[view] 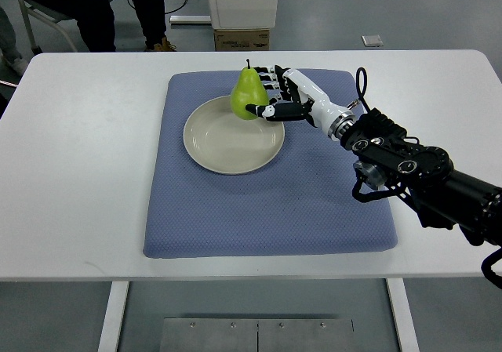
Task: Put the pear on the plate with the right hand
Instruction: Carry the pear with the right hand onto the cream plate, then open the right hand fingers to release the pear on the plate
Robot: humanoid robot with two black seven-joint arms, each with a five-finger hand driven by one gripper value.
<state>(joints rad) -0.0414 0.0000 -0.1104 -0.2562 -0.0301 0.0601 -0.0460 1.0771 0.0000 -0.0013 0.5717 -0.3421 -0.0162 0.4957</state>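
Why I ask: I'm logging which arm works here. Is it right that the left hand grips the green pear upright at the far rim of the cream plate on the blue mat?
Not quite: it is the right hand, its arm entering from the picture's right edge in the top view, that grips the green pear upright at the far rim of the cream plate on the blue mat.

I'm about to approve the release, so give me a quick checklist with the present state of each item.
1. Right robot hand closed around the pear: ok.
2. Pear upright, stem up: ok.
3. Pear over the plate: ok, at its far rim, not its centre.
4. Pear's base resting on the plate: cannot tell.
5. Plate's middle free: ok.
6. Plate lying flat on the blue mat: ok.
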